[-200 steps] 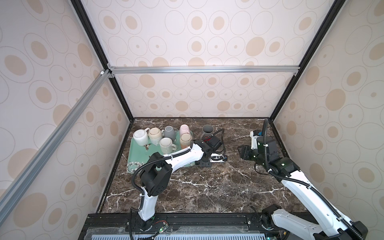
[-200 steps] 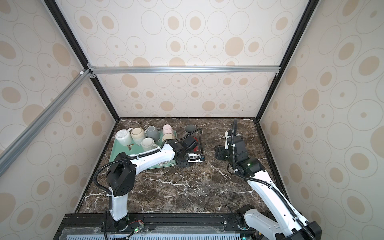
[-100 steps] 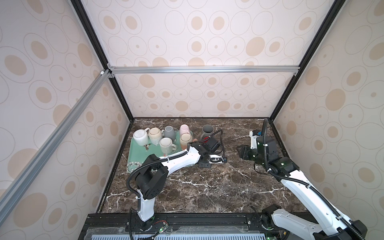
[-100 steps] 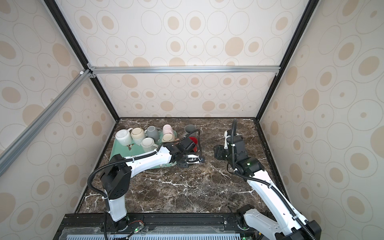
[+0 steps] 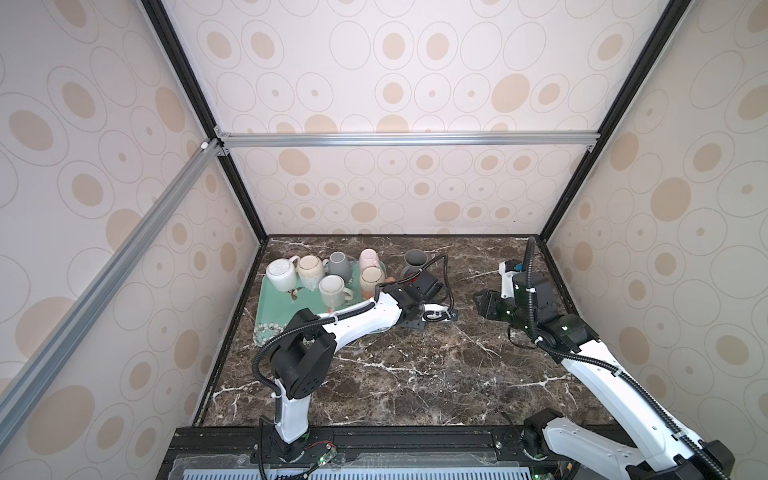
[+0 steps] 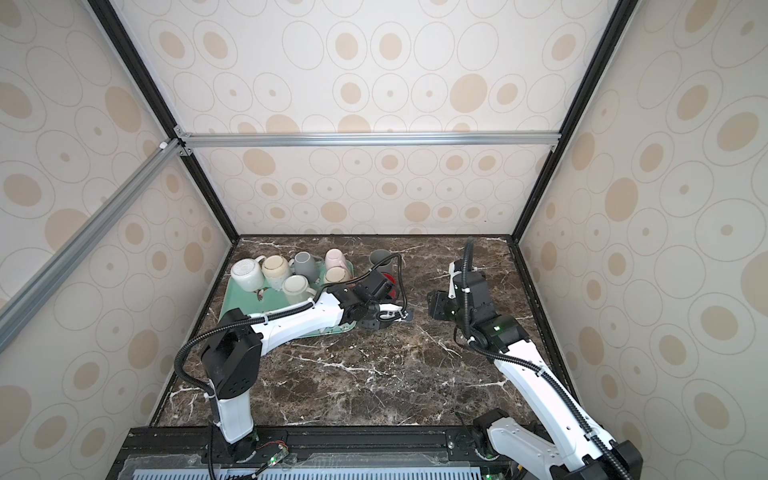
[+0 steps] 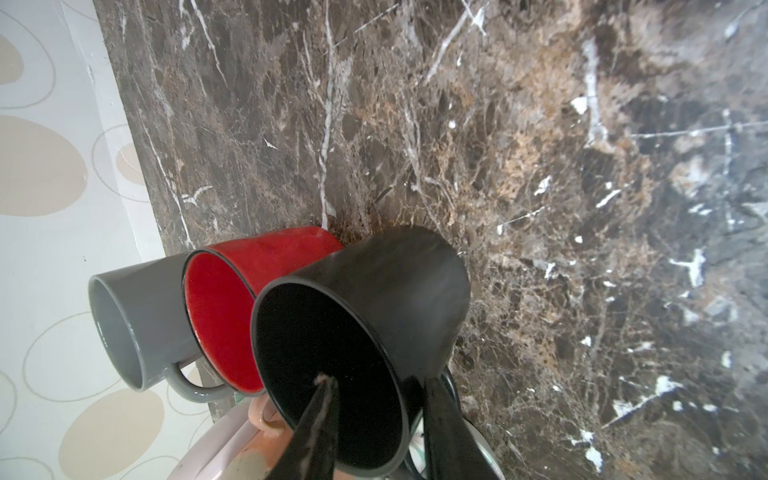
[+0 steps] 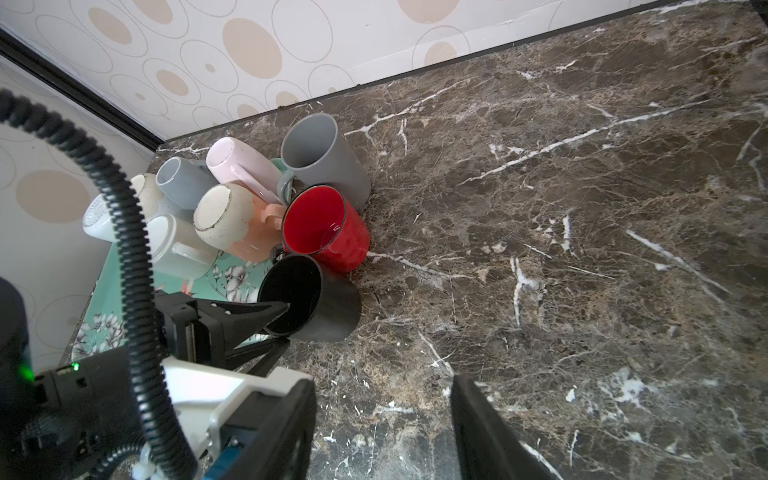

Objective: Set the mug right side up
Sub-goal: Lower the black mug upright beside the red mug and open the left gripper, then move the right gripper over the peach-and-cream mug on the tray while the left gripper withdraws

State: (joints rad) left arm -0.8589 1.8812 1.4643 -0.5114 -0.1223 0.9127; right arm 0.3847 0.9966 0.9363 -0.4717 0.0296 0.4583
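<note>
The black mug (image 8: 328,303) stands upright, mouth up, on the marble beside the red mug (image 8: 332,232). My left gripper (image 8: 284,324) straddles its wall near the handle. One finger (image 7: 322,409) reaches inside the black mug (image 7: 374,299) without touching the wall, and the other finger (image 7: 442,419) sits outside, so the jaws are open. In both top views the left arm hides most of this mug. My right gripper (image 8: 382,386) hovers open and empty over bare marble to the right (image 5: 484,307).
A teal tray (image 5: 270,320) at the back left holds several pale mugs lying bottom-up. A grey mug (image 5: 415,261) stands upright behind the red mug (image 7: 224,316). The enclosure walls close in the left, right and back.
The left jaws closed tighter on the black mug's wall and have now spread off it. The left arm's elbow has shifted a little. The right arm has not moved.
</note>
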